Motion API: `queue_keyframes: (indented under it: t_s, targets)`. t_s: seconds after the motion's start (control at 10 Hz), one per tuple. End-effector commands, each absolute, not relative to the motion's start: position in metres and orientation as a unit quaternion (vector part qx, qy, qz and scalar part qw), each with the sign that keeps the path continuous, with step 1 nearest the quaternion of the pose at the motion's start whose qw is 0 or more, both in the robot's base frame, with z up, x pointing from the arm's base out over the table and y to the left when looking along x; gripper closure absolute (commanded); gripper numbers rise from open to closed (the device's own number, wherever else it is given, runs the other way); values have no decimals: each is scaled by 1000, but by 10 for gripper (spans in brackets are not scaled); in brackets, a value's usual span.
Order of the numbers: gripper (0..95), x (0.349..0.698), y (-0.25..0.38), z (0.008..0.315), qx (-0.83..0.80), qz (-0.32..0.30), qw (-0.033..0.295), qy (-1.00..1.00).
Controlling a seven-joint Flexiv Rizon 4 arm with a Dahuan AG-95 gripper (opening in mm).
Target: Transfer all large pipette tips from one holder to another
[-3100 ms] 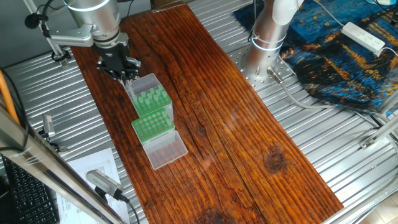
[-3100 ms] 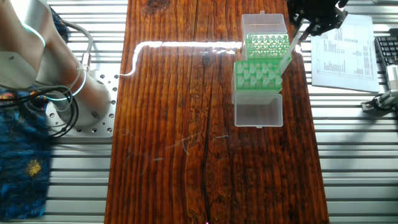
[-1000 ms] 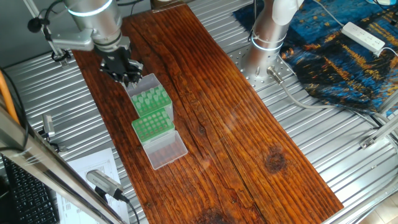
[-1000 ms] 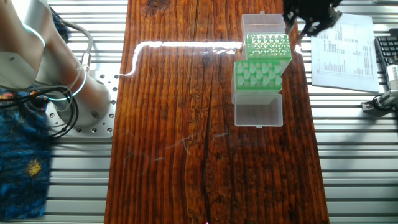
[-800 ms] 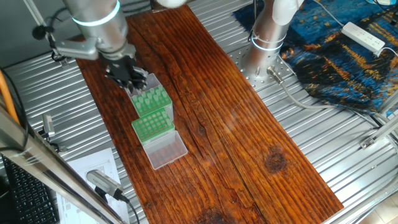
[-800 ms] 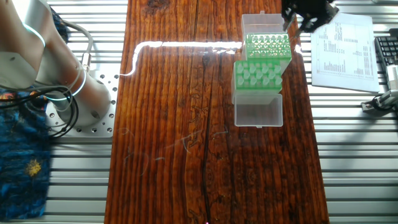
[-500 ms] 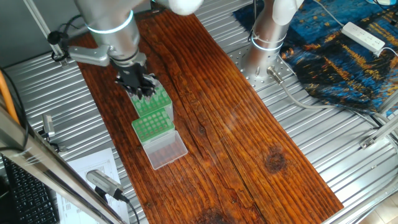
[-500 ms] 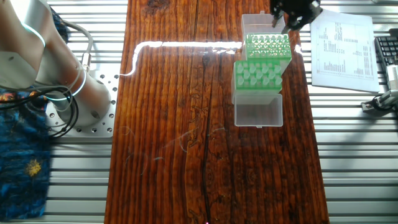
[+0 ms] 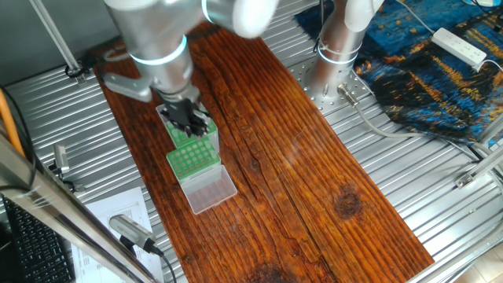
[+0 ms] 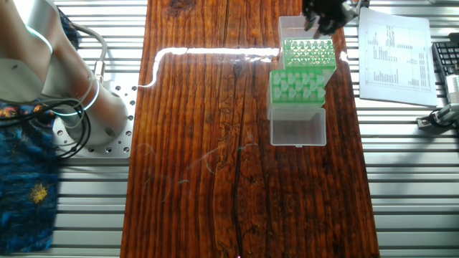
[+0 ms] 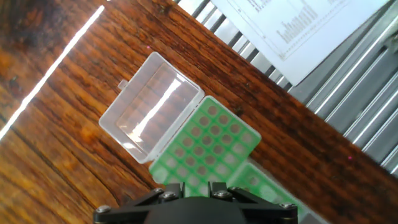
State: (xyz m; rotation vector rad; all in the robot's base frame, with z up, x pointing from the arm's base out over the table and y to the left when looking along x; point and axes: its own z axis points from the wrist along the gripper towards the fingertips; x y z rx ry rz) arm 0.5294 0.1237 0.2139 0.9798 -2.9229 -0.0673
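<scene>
Two green tip racks stand end to end on the wooden board, each with an open clear lid. The large pipette tips point(image 10: 297, 87) show as pale round ends in the rack farther from the board's middle point(image 9: 193, 162). The other rack point(image 10: 309, 53) shows a grid of mostly dark holes in the hand view point(image 11: 211, 145). My gripper point(image 9: 192, 126) hangs well above the racks. In the other fixed view the gripper point(image 10: 318, 24) is at the top edge. In the hand view only the gripper's point(image 11: 196, 188) finger bases show, so the fingertips are hidden.
A printed paper sheet point(image 10: 393, 54) lies on the ribbed metal table beside the racks. The second clear lid point(image 10: 297, 130) lies toward the board's middle. The arm's base point(image 9: 339, 47) stands across the board. A keyboard point(image 10: 449, 64) sits at the table's edge.
The gripper has moved from beside the far lid, over the paper side, to above the racks. The racks and lids have not moved.
</scene>
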Motion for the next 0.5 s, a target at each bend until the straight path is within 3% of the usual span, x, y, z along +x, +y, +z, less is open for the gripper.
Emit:
queue_keyframes:
  t_s: [0.1, 0.5]
  targets:
    - [760, 523, 131, 199, 298, -12, 36, -954]
    - [760, 515, 128, 177, 294, -6, 35, -955]
